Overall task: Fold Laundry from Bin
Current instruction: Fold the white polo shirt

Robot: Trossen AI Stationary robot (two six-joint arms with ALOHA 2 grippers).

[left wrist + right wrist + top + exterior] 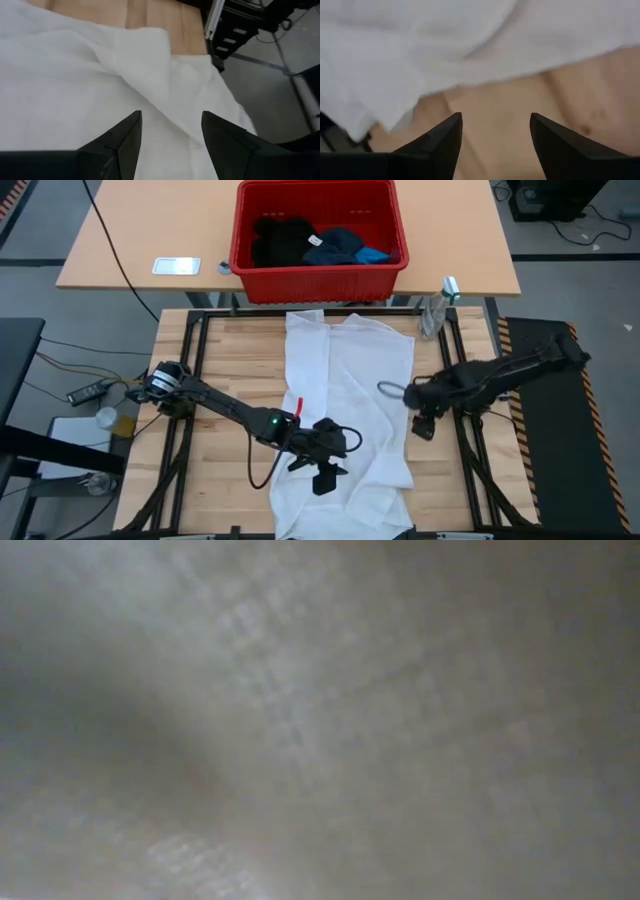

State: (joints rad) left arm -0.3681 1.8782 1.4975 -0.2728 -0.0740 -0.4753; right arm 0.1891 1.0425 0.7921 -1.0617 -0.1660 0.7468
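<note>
High view: large white garment (350, 405) spread flat on the wooden table (220, 370), running from the far edge near the bin to the near edge, where it hangs over. Left gripper (325, 470) sits over the near-left part of that garment, fingers apart, nothing between them. Left wrist view: the left gripper's (170, 137) dark fingers (127, 142) stand apart well above the white cloth (75, 100); a folded ridge of the cloth lies just ahead of the fingertips, bare wood beyond it, table edge and frame off to one side. Right gripper (420, 423) is at the garment's right edge, just beside it, over the table. Right wrist view: right gripper (495, 137) fingers (445, 145) apart, empty, bare wood between and under them, the white garment's (445, 40) edge just ahead of the tips, not touching them. Red bin (318, 272) stands well beyond both grippers on the farther tan table (140, 240); inside it a black garment (280, 240), a dark navy garment with white tag (338, 245) and a small bright blue garment (376, 254) beside each other. A spray bottle (436, 310) stands beyond the right gripper near the table's far right corner. A phone (176, 266) lies left of the bin. Low view: only blurred pale cloth weave right against the lens, nothing else readable.
</note>
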